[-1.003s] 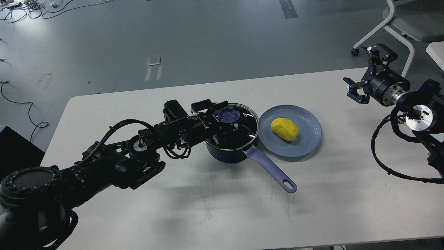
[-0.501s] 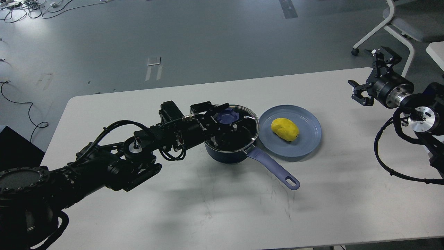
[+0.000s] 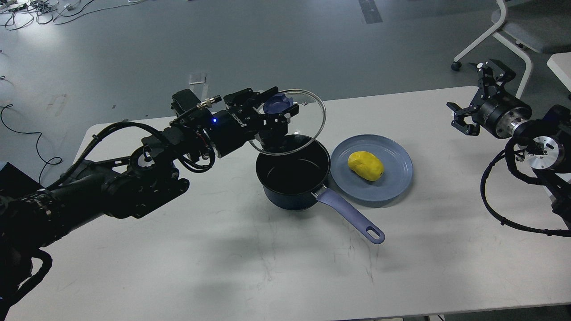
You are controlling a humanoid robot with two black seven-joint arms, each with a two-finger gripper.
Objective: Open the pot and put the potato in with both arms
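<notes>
The dark navy pot [image 3: 292,176] stands open mid-table, its black inside empty, its lavender handle [image 3: 352,216] pointing to the front right. My left gripper [image 3: 277,111] is shut on the blue knob of the glass lid [image 3: 308,118] and holds the lid tilted above the pot's far left rim. The yellow potato [image 3: 366,165] lies on the pale-blue plate [image 3: 397,178] just right of the pot. My right gripper [image 3: 473,96] is open and empty above the table's far right corner, well away from the potato.
The white table [image 3: 267,267] ends at its far edge just behind the lid. A chair [image 3: 519,26] stands on the floor at the back right. Loose cables [image 3: 508,209] hang from my right arm over the table's right side.
My left gripper has lifted the lid off the pot, up and to the left. The pot is now open. The right arm has barely moved.
</notes>
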